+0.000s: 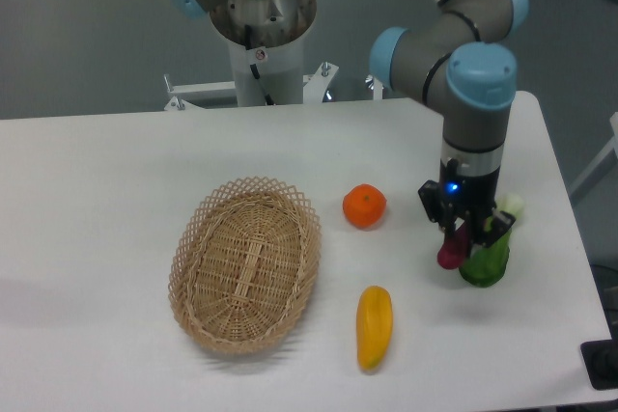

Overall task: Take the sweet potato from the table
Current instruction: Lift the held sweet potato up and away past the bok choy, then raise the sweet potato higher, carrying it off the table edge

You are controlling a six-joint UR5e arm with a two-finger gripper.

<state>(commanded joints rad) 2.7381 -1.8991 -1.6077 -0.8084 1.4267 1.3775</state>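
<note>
End effector clamps sweet potato, held above worktop. You see potato right of orange fruit, overlapping green vegetable; wicker basket far left.

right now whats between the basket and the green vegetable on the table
In the camera view, the orange and the yellow vegetable lie between the basket and the green vegetable, on the table.
</note>
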